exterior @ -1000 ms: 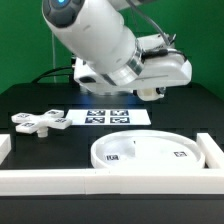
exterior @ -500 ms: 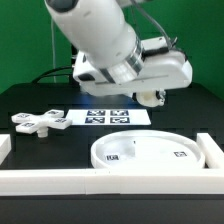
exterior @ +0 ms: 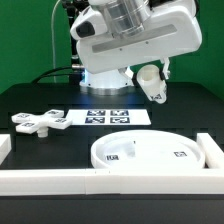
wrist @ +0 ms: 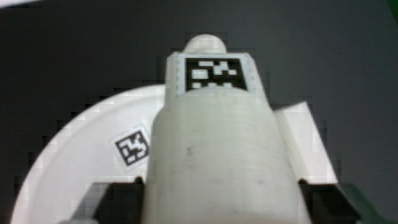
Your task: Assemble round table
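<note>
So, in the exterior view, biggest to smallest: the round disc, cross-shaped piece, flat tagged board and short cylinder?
1. round disc
2. marker board
3. cross-shaped base
4. cylinder leg: it looks smallest, but it hangs in the air at another distance from the camera, so its place against the base is unsure.

The long white wall [exterior: 45, 180] is boxing in the big round white plastic disc [exterior: 150, 152] in front and on the exterior view's right. Air is lying open between the disc and the short white cylinder leg [exterior: 150, 82].
</note>
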Robot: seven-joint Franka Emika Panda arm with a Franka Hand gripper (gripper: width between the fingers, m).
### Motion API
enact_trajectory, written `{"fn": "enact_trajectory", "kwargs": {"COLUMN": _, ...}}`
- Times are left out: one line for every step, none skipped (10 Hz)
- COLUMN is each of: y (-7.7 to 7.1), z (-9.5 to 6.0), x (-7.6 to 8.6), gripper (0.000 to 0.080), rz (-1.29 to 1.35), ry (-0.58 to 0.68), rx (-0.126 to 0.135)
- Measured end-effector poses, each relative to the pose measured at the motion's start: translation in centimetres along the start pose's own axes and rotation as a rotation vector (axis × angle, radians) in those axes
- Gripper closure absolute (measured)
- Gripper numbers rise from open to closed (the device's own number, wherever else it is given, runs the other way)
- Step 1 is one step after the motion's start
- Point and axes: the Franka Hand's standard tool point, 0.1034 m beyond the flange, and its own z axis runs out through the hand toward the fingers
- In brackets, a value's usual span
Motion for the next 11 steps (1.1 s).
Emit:
{"fn": "enact_trajectory", "kwargs": {"y": 0.0, "z": 0.0, "x": 0.1, "gripper": 0.039, "rz": -0.005, "ry": 0.068, "rx": -0.007}}
{"fn": "enact_trajectory", "kwargs": {"y": 0.1, "z": 0.1, "x": 0.6, "gripper": 0.039, "rz": -0.027, "ry": 0.132, "rx": -0.021}}
{"fn": "enact_trajectory", "kwargs": {"y": 0.2, "z": 0.7, "x": 1.5, "gripper": 0.039, "rz": -0.115, "ry": 0.296, "rx": -0.079}}
{"fn": "enact_trajectory", "kwargs": {"y": 0.4, "z": 0.8, "x": 1.5, "gripper": 0.039, "rz": -0.181, "ry": 0.369, "rx": -0.11}}
{"fn": "enact_trajectory", "kwargs": {"y": 0.6, "z": 0.2, "x": 2.4, "gripper": 0.039, "rz": -0.238, "ry": 0.456, "rx": -0.133}}
{"fn": "enact_trajectory", "kwargs": {"y": 0.3, "z": -0.2, "x": 3.1, "gripper": 0.039, "rz": -0.295, "ry": 0.585, "rx": -0.158}}
{"fn": "enact_trajectory", "kwargs": {"y": 0.6, "z": 0.1, "x": 2.8, "gripper": 0.039, "rz": -0.325, "ry": 0.607, "rx": -0.171}}
{"fn": "enact_trajectory", "kwargs": {"y": 0.6, "z": -0.5, "x": 3.3, "gripper": 0.039, "rz": -0.329, "ry": 0.701, "rx": -0.171}}
{"fn": "enact_trajectory", "kwargs": {"y": 1.0, "z": -0.2, "x": 3.2, "gripper": 0.039, "rz": -0.337, "ry": 0.759, "rx": -0.177}}
{"fn": "enact_trajectory", "kwargs": {"y": 1.0, "z": 0.4, "x": 3.0, "gripper": 0.039, "rz": -0.334, "ry": 0.713, "rx": -0.177}}
{"fn": "enact_trajectory", "kwargs": {"y": 0.6, "z": -0.1, "x": 3.2, "gripper": 0.039, "rz": -0.336, "ry": 0.717, "rx": -0.173}}
